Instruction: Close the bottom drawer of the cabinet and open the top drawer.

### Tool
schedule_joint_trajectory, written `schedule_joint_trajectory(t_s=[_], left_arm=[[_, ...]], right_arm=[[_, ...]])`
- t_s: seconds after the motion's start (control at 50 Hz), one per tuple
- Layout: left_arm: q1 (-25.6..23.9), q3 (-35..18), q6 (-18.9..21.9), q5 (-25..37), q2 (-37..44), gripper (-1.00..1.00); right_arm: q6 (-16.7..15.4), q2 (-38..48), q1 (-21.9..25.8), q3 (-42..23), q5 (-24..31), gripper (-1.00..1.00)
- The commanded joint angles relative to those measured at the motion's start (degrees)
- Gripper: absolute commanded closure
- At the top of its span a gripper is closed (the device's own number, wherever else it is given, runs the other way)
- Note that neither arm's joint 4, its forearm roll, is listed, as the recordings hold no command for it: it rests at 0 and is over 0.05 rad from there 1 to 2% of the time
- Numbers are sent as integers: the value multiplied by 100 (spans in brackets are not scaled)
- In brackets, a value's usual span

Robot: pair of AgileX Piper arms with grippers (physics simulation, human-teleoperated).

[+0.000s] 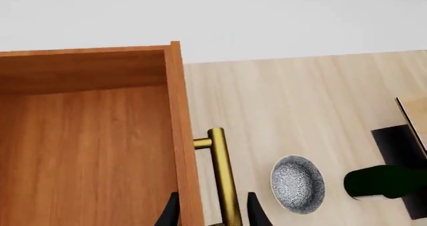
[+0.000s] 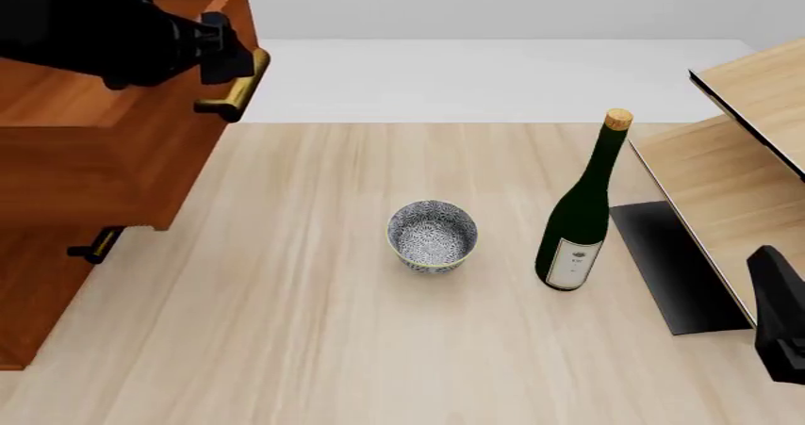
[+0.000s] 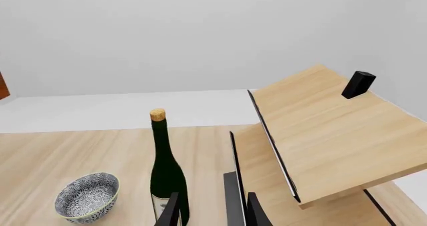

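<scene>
The reddish-brown cabinet (image 2: 38,302) stands at the table's left edge. Its top drawer (image 2: 113,161) is pulled well out, and the left wrist view looks into its bare wooden inside (image 1: 87,146). My left gripper (image 2: 224,50) is at the drawer's brass bar handle (image 2: 234,90). Its fingers stand open on either side of the bar (image 1: 225,181), wider apart than the bar. Below, a shadowed handle (image 2: 94,246) sits close to the cabinet front; I cannot tell whether it belongs to the bottom drawer. My right gripper (image 2: 774,293) hangs open and holds nothing at the near right.
A blue-patterned bowl (image 2: 432,235) sits mid-table, with a dark green corked wine bottle (image 2: 582,218) upright to its right. A pale wood shelf unit (image 2: 742,161) fills the right side, and a small black block (image 3: 358,84) rests on its top board.
</scene>
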Motion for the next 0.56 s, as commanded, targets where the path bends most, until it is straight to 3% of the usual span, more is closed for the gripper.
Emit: schedule_joint_trajectory(t_s=[0.02, 0.56], left_arm=[[-456, 489, 254, -69, 48, -100], [-1198, 483, 26, -156, -106, -100]], right_arm=[[0, 27, -3, 6, -27, -100], [-6, 127, -5, 2, -124, -100]])
